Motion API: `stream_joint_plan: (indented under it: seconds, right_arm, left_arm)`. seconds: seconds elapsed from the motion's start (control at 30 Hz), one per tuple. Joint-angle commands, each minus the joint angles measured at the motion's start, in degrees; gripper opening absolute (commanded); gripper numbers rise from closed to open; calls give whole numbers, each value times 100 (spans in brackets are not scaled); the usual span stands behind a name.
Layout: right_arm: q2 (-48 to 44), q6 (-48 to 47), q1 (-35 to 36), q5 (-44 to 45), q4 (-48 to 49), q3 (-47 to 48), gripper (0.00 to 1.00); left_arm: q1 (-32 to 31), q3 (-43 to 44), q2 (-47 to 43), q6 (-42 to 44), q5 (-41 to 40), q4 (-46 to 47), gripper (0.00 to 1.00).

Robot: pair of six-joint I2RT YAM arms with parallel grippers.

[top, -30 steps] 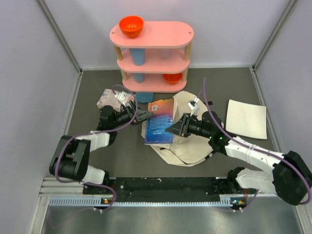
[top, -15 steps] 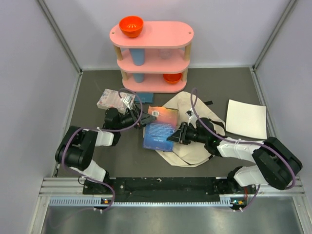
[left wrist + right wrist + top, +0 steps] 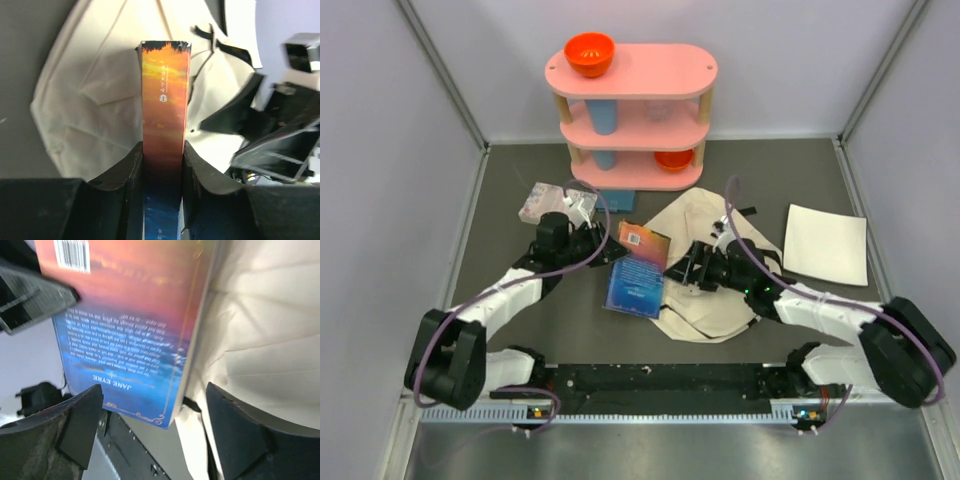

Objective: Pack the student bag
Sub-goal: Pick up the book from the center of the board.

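The cream student bag (image 3: 712,285) lies rumpled on the dark table, right of centre. A blue-and-orange book (image 3: 636,270) is held up partly over the bag's left edge. My left gripper (image 3: 612,252) is shut on the book's spine (image 3: 164,100), fingers (image 3: 132,175) pressing both sides. My right gripper (image 3: 685,270) stands open at the book's right edge; the book's back cover (image 3: 130,335) and the bag's cloth (image 3: 260,340) lie between its spread fingers (image 3: 80,425), neither of them held.
A pink three-tier shelf (image 3: 632,115) stands at the back with an orange bowl (image 3: 589,54) on top and blue cups below. A clear packet (image 3: 548,200) lies behind the left arm. A flat white sheet (image 3: 826,243) lies at the right.
My right gripper let go of the book and opened. My left gripper closed on the book's spine. The book came down and moved left, off the bag's middle.
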Motion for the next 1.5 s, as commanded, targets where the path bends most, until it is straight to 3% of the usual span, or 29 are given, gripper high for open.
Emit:
stream_joint_plan:
  seconds: [0.0,0.1,0.3,0.5,0.63,0.83,1.07,1.47]
  right_arm:
    - [-1127,-288,-37,1455,-1365,336,85]
    - [-1672,-402,-37,1404,-1516,265,88]
    - [-1849,-148,-37,437,-1088,423,89]
    - [-1666,1351,-28,-56,450,55,89]
    - [-1481,2189,59,-13,2163,-463,90]
    - [-1270,2480,489,611,2342,-368,91]
    - [-717,2823,657,972,2676,-323,93]
    - [1182,2990,657,867,4960,300,98]
  left_arm:
    - [7,620,-1043,378,-1069,-1018,0]
    - [7,954,-1378,326,-1580,-1363,0]
    - [15,1429,-1722,-306,-1740,-1374,0]
    - [15,1201,-1906,-860,-1608,-56,0]
    - [7,1017,-1968,-1028,-1819,639,0]
    - [-20,621,-1960,-1511,-2478,1799,0]
    - [-29,709,-1565,-1862,-2373,2511,0]
    - [-143,551,-1687,-2389,-2373,2696,0]
